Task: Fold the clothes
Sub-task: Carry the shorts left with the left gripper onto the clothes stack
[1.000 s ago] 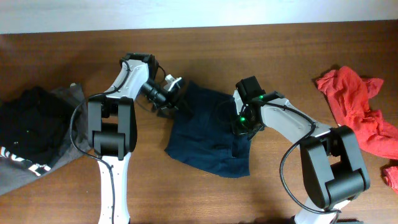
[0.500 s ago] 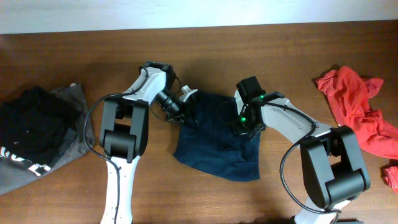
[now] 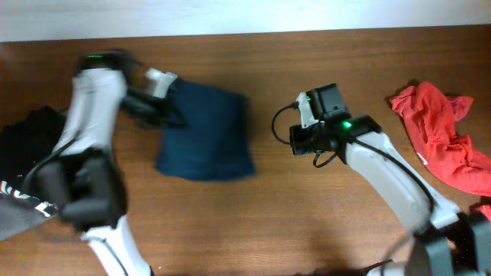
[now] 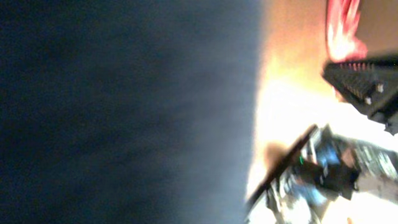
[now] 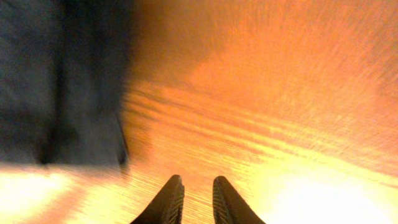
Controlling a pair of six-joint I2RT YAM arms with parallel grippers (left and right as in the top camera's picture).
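The navy-blue shorts (image 3: 205, 130) hang from my left gripper above the wooden table, left of centre. My left gripper (image 3: 170, 107) sits at their upper left edge, shut on the fabric. The left wrist view is blurred, and the same navy cloth (image 4: 124, 112) fills most of it. My right gripper (image 3: 294, 141) hangs apart from the shorts, to their right, over bare wood. In the right wrist view its fingertips (image 5: 172, 186) stand slightly open with nothing between them, and the shorts (image 5: 62, 81) show at the upper left.
A crumpled red garment (image 3: 441, 138) lies at the right edge, with a small red piece (image 3: 483, 216) below it. Black and grey clothes (image 3: 31, 169) are piled at the far left. The table's far edge (image 3: 245, 34) runs along the top.
The left arm swung left and carried the shorts with it, its gripper now shut on them. The right gripper let go of the fabric and now sits over bare wood.
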